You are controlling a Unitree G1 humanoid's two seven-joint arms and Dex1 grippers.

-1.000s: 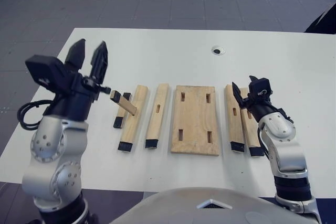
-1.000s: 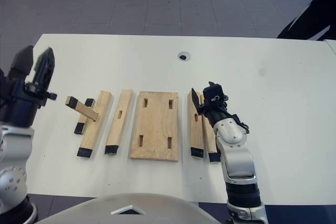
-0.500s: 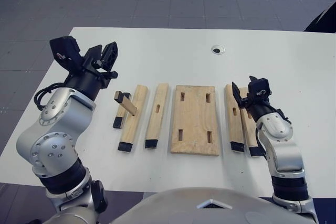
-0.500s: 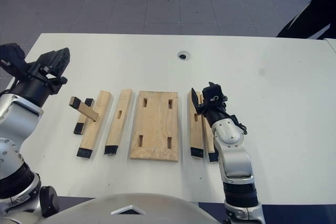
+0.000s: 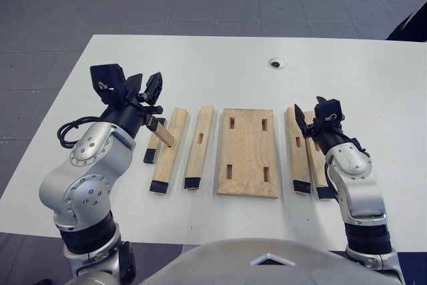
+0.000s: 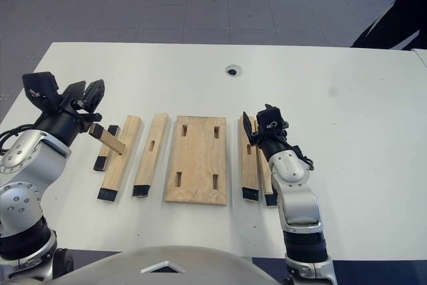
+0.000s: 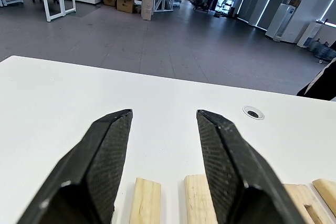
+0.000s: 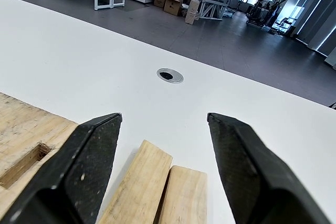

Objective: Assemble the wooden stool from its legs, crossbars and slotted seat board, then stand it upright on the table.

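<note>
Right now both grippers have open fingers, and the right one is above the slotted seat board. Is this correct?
Not quite. The left gripper and right gripper do have open fingers, but the right one is above the two legs beside the slotted seat board, not the board itself. The left eye view shows this.

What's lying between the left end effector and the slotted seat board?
Two legs lie side by side between the left end effector and the seat board, per the eye views; a crossbar juts from the outer one.
</note>
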